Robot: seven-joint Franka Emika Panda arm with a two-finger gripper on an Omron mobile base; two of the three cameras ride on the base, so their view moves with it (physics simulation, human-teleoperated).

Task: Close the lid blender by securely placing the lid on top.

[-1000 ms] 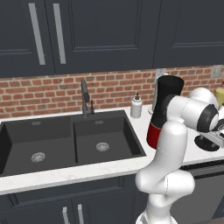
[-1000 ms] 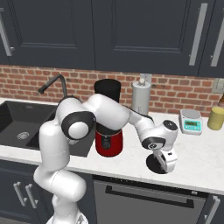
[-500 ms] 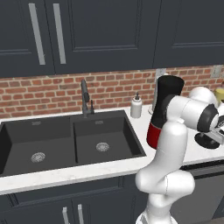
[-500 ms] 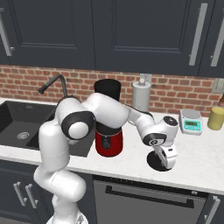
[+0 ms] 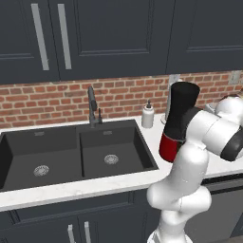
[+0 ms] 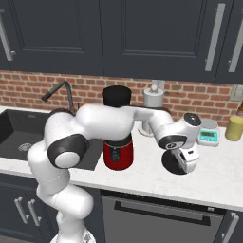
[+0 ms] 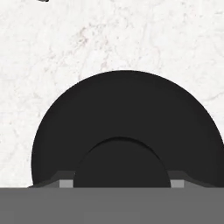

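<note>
A dark-cabinet kitchen with a red brick backsplash and a white marble counter (image 6: 213,161) fills the base views; a black double sink (image 5: 71,156) with a dark faucet sits at the left of the left base view.

The blender (image 6: 117,128), a tall black jar on a glossy red rounded base, stands on the counter at the centre of the right base view, partly behind the white arm. In the left base view it stands at centre right, its jar mouth uncovered.

The lid (image 7: 124,131), a round black cap with a raised knob in its middle, is held in the gripper above the counter. In the right base view it is the dark disc (image 6: 174,163) to the right of the blender, well apart from the jar.

The two-finger gripper (image 6: 186,163) hangs straight down over the lid in the right base view, right of centre. In the hand view the lid's knob sits at the bottom centre between the two small dark finger tips (image 7: 65,183), which press in on either side of it: the fingers are clamped on the knob.
</note>
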